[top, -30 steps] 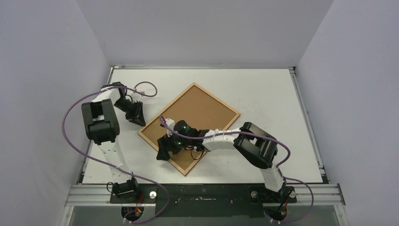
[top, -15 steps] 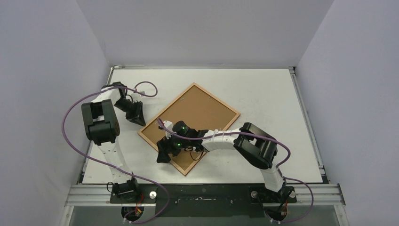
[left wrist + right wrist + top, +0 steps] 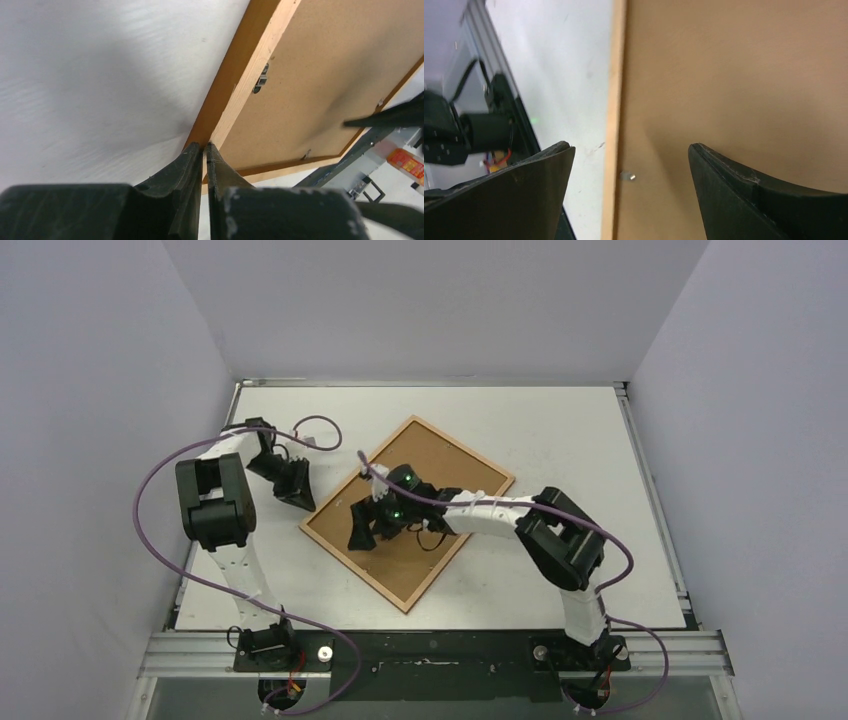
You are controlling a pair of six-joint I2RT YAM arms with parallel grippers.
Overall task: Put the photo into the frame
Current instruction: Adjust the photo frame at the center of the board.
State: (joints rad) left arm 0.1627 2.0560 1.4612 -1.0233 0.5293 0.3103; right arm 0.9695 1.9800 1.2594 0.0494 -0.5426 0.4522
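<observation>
The frame (image 3: 462,449) lies face down on the white table, turned like a diamond, with a brown fibreboard backing (image 3: 445,490) filling it. The photo is hidden. My left gripper (image 3: 302,504) is shut, its tips touching the frame's left corner. In the left wrist view the gripper's (image 3: 205,146) jaws stand almost together against the wooden rim (image 3: 252,55), with nothing between them. My right gripper (image 3: 368,530) hovers open over the backing near the lower-left rim. In the right wrist view this gripper (image 3: 631,147) straddles the rim (image 3: 614,90) and the backing (image 3: 734,75).
Small metal tabs (image 3: 261,78) sit along the frame's inner edge, one (image 3: 627,175) between my right fingers. White walls enclose the table on three sides. A metal rail (image 3: 430,650) with both arm bases runs along the near edge. Purple cables (image 3: 150,500) loop beside the left arm.
The frame has slid slightly to the right. My right gripper moved up and right, from the lower-left rim onto the backing. My left gripper followed the corner and its jaws closed further.
</observation>
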